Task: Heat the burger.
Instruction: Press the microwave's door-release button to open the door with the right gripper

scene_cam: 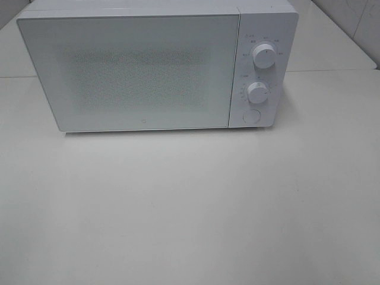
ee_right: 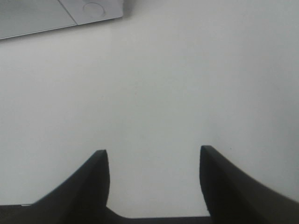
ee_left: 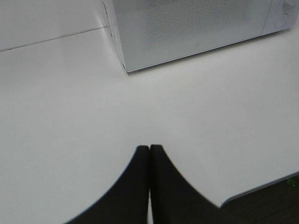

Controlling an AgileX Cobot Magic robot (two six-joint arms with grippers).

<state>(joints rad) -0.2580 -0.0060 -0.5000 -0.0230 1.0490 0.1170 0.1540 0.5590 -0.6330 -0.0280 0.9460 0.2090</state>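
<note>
The microwave (scene_cam: 127,71) stands in the upper part of the high view on the tabletop (scene_cam: 190,208), with its door shut. The burger is in no view; whether it sits behind the door I cannot tell. The left claw (ee_left: 149,148) has its fingers pressed together and holds nothing. The right claw (ee_right: 153,150) is spread apart, also holding nothing. I judge the heating is not visibly begun: door, burger and knobs (scene_cam: 263,55) all remain to handle.

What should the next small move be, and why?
Probably move the right claw toward the round button on the microwave panel, likely the door release. The door is closed, no burger shows in any view, and that claw is open with the button in its view; the left claw is shut.
</note>
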